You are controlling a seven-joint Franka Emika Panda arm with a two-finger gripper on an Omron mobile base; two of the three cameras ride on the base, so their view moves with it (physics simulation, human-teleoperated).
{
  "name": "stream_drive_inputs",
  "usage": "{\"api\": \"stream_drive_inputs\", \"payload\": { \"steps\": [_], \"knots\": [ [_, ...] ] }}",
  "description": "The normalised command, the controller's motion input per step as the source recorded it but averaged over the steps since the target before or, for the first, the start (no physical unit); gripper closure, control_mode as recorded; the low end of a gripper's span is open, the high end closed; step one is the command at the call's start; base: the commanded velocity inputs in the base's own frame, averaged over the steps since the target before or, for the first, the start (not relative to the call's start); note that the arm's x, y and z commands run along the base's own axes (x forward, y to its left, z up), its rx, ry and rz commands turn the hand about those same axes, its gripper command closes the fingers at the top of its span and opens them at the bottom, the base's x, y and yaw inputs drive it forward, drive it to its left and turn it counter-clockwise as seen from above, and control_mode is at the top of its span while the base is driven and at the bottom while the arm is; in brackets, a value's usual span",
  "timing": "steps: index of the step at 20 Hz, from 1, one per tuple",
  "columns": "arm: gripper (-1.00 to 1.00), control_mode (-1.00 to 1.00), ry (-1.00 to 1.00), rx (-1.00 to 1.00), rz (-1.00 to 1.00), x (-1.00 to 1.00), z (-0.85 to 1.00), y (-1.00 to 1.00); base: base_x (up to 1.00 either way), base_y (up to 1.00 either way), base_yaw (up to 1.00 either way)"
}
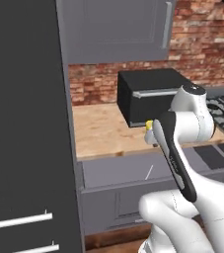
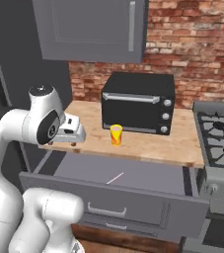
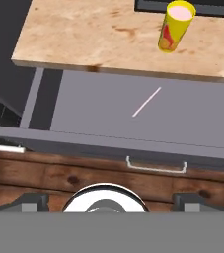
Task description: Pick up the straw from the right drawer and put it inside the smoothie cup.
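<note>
Your right drawer (image 3: 192, 123) stands pulled out under the bench (image 3: 84, 39), so its flat grey floor is open from above. The straw (image 3: 146, 102) lies on that floor on a slant, roughly mid-drawer, apart from every wall, which leaves room for fingers on both sides of it.

The smoothie cup (image 3: 174, 27) stands upright on the bench near its front edge, just in front of the black toaster oven (image 2: 138, 101) and behind the drawer, nearly in line with the straw. Its mouth faces up, so a straw lowered end-first should go in.

Your pincer (image 2: 70, 129) hangs out in front of the bench, above bench height, well apart from the straw. You cannot tell from these views how far its jaws are spread; nothing seems to be held in them.

Judging by this, the pick is not yet begun. The straw is very thin and lies flat, so expect to need the jaws set across it, and a low, careful descent.
</note>
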Motion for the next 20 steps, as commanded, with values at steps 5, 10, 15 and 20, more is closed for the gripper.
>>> {"api": "stream_drive_inputs", "payload": {
  "steps": [5, 10, 15, 20],
  "knots": [
    [-1.0, 1.0, 0.0, 0.0, 0.0, 0.0, 0.0, 0.0, -0.31, -0.69, 0.0],
    [-1.0, 1.0, 0.0, 0.0, 0.0, 0.0, 0.0, 0.0, -0.41, -0.24, -0.04],
    [-1.0, 1.0, 0.0, 0.0, 0.0, 0.0, 0.0, 0.0, -0.35, 0.0, -0.03],
    [-1.0, -1.0, 0.0, 0.0, 0.0, 0.01, -0.03, 0.0, -0.01, 0.02, -0.01]
  ]
}}
